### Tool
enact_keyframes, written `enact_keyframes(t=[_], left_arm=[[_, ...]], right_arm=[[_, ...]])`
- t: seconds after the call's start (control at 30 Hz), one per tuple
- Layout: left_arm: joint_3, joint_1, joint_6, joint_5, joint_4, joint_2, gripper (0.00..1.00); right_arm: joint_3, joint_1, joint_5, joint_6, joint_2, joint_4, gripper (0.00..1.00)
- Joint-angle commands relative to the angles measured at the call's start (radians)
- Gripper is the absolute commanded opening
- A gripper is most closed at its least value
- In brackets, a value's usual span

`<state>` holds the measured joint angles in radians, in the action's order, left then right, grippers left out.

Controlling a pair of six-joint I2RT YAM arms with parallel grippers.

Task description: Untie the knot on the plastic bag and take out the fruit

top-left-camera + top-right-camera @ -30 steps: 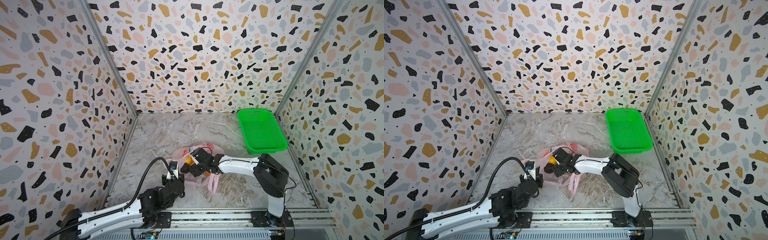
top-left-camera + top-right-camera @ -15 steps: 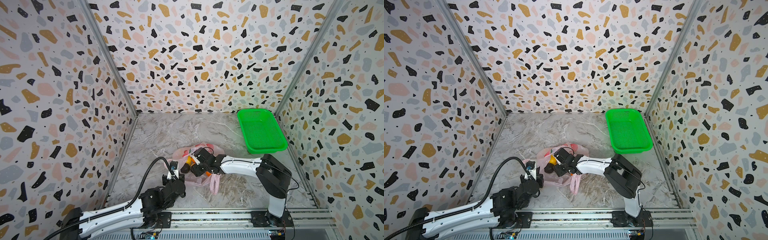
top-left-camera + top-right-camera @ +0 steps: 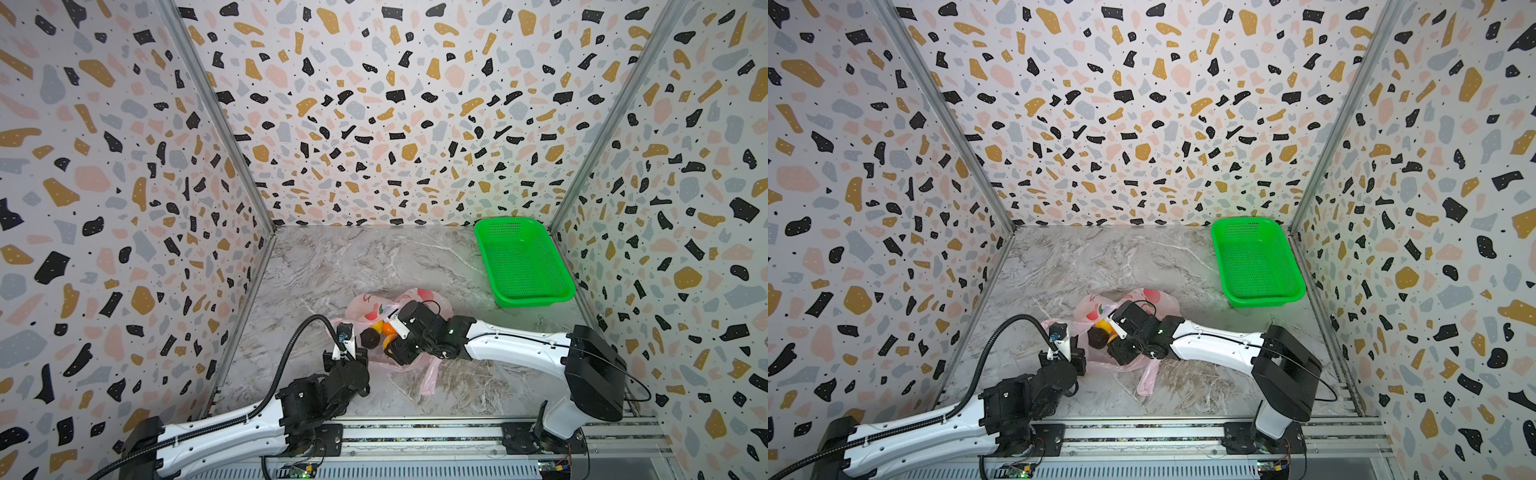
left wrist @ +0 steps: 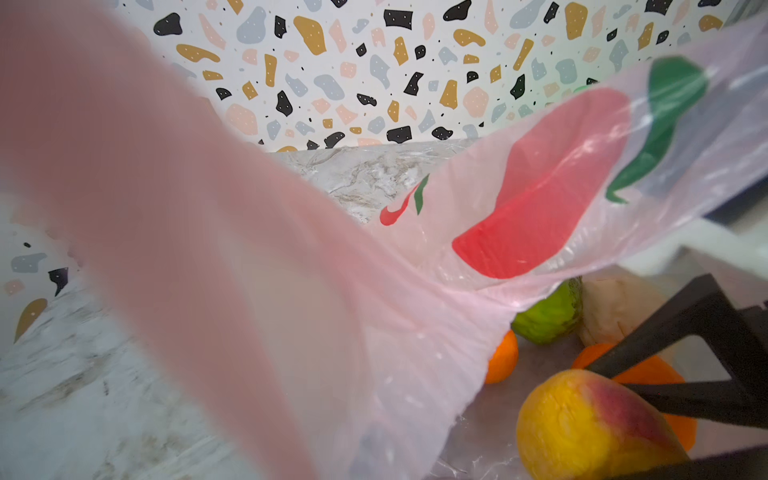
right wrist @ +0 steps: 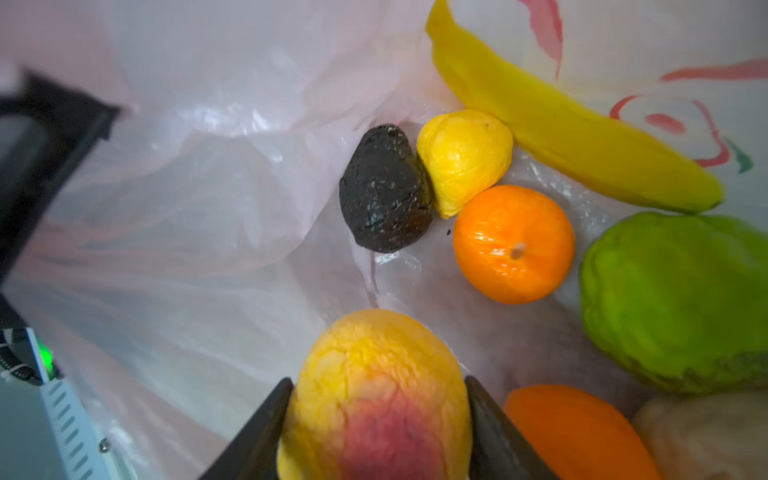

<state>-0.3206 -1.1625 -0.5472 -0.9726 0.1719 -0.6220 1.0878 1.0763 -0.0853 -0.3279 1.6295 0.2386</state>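
Both clenched: right claw (image 5: pixel 378 384) grips peach (image 5: pixel 374 357), left claw (image 3: pixel 345 332) pinches plastic bag (image 3: pixel 365 303).

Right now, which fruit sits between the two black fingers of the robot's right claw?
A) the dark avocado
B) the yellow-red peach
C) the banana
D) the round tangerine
B: in the right wrist view the right gripper has a black finger against each side of the yellow-red peach, while the banana, tangerine and avocado lie loose in the plastic bag.
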Motion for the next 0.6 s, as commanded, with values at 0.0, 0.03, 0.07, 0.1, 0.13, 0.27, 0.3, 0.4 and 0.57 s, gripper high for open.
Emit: enact_keyframes(t=[0.0,0.03,0.07,0.1,0.13,0.27,0.3,0.4,0.57], left_arm=[[0.000,-0.005,-0.004,-0.052,-0.008,0.026,0.00],[-0.005,-0.005,0.000,-0.056,-0.006,0.034,0.00],[-0.008,-0.005,0.000,-0.060,-0.004,0.041,0.00],[-0.009,-0.005,0.008,-0.061,-0.009,0.049,0.00],[-0.009,-0.005,0.016,-0.061,-0.012,0.056,0.00],[-0.012,-0.005,0.026,-0.058,-0.013,0.052,0.00],[-0.014,-0.005,0.026,-0.054,-0.012,0.049,0.00],[-0.007,-0.005,0.025,-0.043,-0.010,0.038,0.00],[0.005,-0.005,0.004,-0.032,-0.006,0.033,0.00]], right_arm=[[-0.034,0.006,-0.015,0.004,-0.024,0.061,0.61],[-0.043,0.007,-0.020,0.001,-0.022,0.061,0.61],[-0.049,0.006,-0.025,-0.002,-0.017,0.062,0.61],[-0.049,0.007,-0.029,-0.001,-0.008,0.071,0.61],[-0.049,0.010,-0.030,0.000,-0.005,0.071,0.61],[-0.038,0.028,-0.026,0.010,-0.015,0.068,0.61],[-0.030,0.032,-0.028,0.018,-0.017,0.073,0.61],[-0.013,0.049,-0.006,0.026,-0.052,0.085,0.61],[0.002,0.052,0.014,0.022,-0.153,0.108,0.61]])
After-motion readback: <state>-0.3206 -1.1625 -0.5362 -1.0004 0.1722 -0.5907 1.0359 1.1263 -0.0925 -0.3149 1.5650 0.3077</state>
